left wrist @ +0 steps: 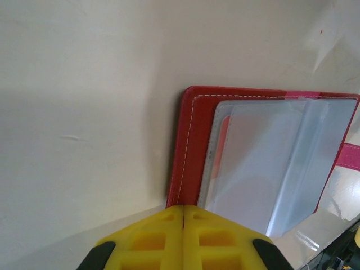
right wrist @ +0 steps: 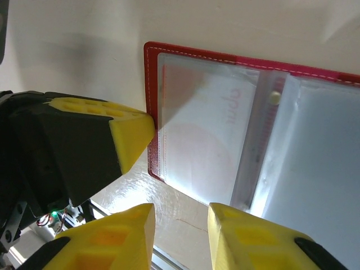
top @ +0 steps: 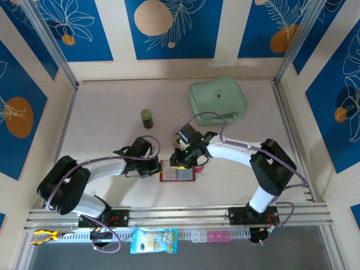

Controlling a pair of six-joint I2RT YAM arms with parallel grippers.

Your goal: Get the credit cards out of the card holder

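The red card holder (top: pixel 178 173) lay open on the table (top: pixel 112 124), a pale card (right wrist: pixel 208 129) inside its clear sleeve. The left gripper (left wrist: pixel 183 209), jaws together, touched its left edge; the right gripper (right wrist: pixel 180 216) hovered over it, jaws apart.

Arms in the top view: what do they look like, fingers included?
Left arm and right arm: white links, black joint housings, purple cables looped alongside. Green lights on the right wrist. Fingers: blocky yellow, with moulded recesses.
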